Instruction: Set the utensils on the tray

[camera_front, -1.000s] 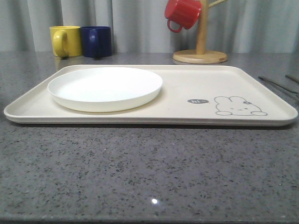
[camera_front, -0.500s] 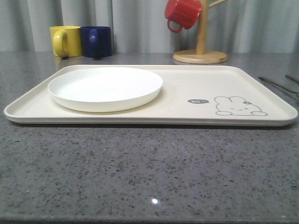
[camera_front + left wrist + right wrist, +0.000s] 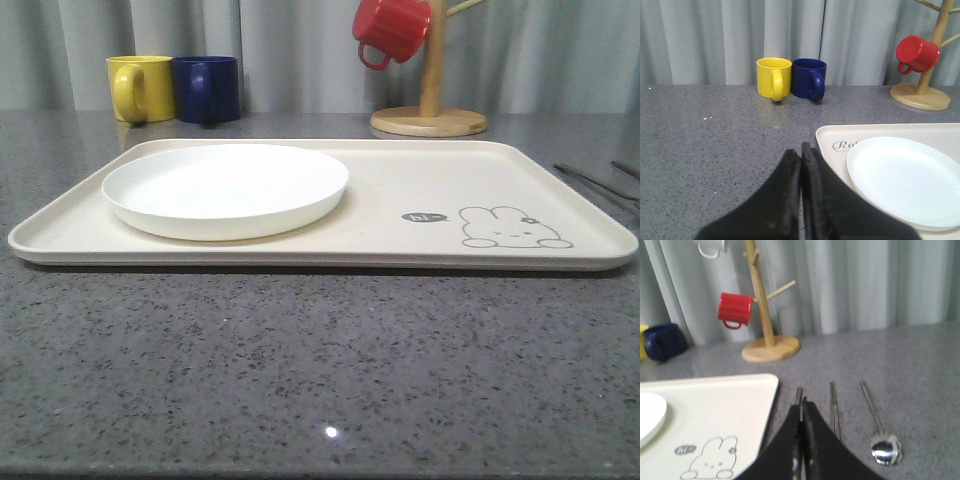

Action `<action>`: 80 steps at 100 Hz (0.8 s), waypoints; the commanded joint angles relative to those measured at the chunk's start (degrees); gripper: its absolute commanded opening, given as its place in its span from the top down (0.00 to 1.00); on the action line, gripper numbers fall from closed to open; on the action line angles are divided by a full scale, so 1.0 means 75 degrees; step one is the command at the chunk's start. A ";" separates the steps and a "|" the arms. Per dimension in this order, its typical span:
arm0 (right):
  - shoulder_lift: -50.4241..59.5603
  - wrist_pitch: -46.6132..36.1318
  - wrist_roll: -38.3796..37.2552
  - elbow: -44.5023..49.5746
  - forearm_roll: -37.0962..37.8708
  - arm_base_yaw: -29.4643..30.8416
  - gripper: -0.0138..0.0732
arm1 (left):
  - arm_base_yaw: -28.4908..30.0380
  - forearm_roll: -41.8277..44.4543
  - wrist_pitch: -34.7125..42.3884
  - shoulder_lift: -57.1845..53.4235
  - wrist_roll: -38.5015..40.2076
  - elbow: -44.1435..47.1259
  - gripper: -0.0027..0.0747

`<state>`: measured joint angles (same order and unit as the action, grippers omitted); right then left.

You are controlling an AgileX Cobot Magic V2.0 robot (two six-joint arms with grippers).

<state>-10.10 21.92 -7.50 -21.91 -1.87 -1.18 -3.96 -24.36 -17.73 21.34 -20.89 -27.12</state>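
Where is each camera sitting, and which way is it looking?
Front view: low at the table edge, facing forward over the tray and plate toward the curtain.
Left wrist view: on the left arm, facing the yellow mug; left end effector shows, shut.
Right wrist view: on the right arm, facing the spoon and chopsticks beside the tray; right end effector shows, shut.
Shared: all see the red mug on its wooden stand.

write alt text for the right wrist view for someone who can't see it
The right gripper hangs, jaws closed, over grey counter beside the cream tray. Three utensils lie off the tray: fork, chopsticks, spoon. Behind, a red mug hangs on a wooden mug tree.
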 commanded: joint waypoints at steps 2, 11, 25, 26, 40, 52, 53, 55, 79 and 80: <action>-0.1220 0.1207 0.0011 -0.1459 -0.0045 0.0058 0.92 | 0.0015 -0.0063 0.0602 0.0037 -0.0024 -0.0195 0.99; -0.2344 0.2186 0.0011 -0.2453 -0.0045 0.0058 0.92 | 0.0015 -0.0063 0.0602 0.0037 -0.0024 -0.0195 0.99; -0.3697 0.2526 0.0011 -0.3470 -0.0074 0.0058 0.92 | 0.0015 -0.0063 0.0602 0.0037 -0.0024 -0.0195 0.99; -0.3750 0.2526 0.0011 -0.3502 -0.0075 0.0058 0.92 | 0.0015 -0.0063 0.0602 0.0037 -0.0024 -0.0195 0.99; -0.4646 0.2316 0.0011 -0.3811 -0.0081 0.0058 0.91 | 0.0015 -0.0063 0.0602 0.0037 -0.0024 -0.0195 0.99; -0.5198 0.2393 0.0011 -0.3844 -0.0081 0.0058 0.83 | 0.0015 -0.0063 0.0602 0.0037 -0.0024 -0.0195 0.99; -0.5224 0.2405 0.0011 -0.3844 -0.0081 0.0058 0.82 | 0.0015 -0.0063 0.0602 0.0037 -0.0024 -0.0195 0.99; -0.5298 0.2426 0.0011 -0.3844 -0.0089 0.0058 0.78 | 0.0015 -0.0063 0.0602 0.0037 -0.0024 -0.0195 0.99; -0.5781 0.2509 0.0011 -0.3844 -0.0184 0.0058 0.38 | 0.0015 -0.0063 0.0602 0.0037 -0.0024 -0.0195 0.99; -0.5794 0.2495 0.0011 -0.3844 -0.0194 0.0058 0.38 | 0.0015 -0.0063 0.0602 0.0037 -0.0024 -0.0195 0.99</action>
<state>-53.19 43.62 -7.50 -48.62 -2.43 -1.18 -3.87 -24.36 -17.63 21.34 -20.89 -27.12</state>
